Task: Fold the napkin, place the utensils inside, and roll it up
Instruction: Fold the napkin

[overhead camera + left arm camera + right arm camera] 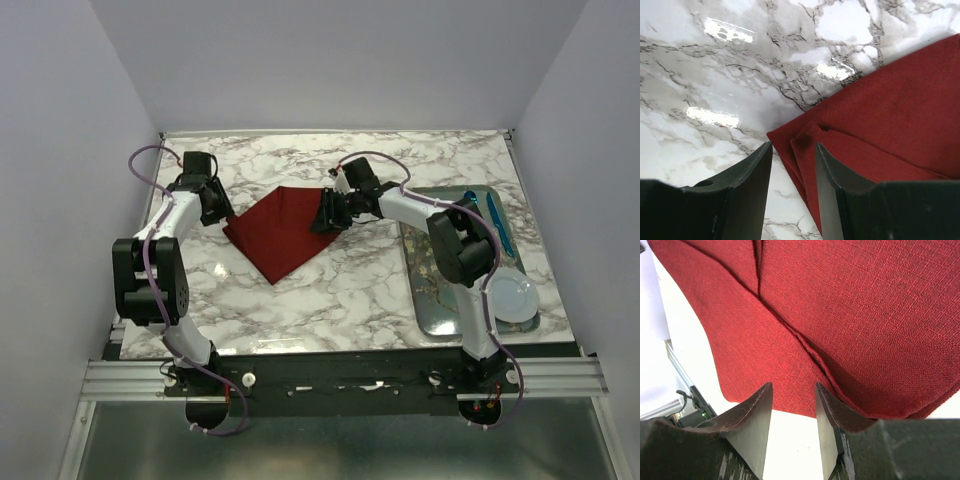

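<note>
You look to be in the folding step: the napkin (283, 232) lies doubled over at the far middle of the surface (330, 290), with the left tool (793, 146) and right tool (793, 385) each standing apart and empty at its side corners, so next pinch a corner cleanly.

The napkin (890, 115) ahead of the black left gripper (793, 150) is plain dark red (its fine weave shows past the black right gripper (792, 390)). The table (715, 75) beneath is glossy white marble, veined grey-brown. Right of that gripper is a silvery tray (440, 300).
</note>
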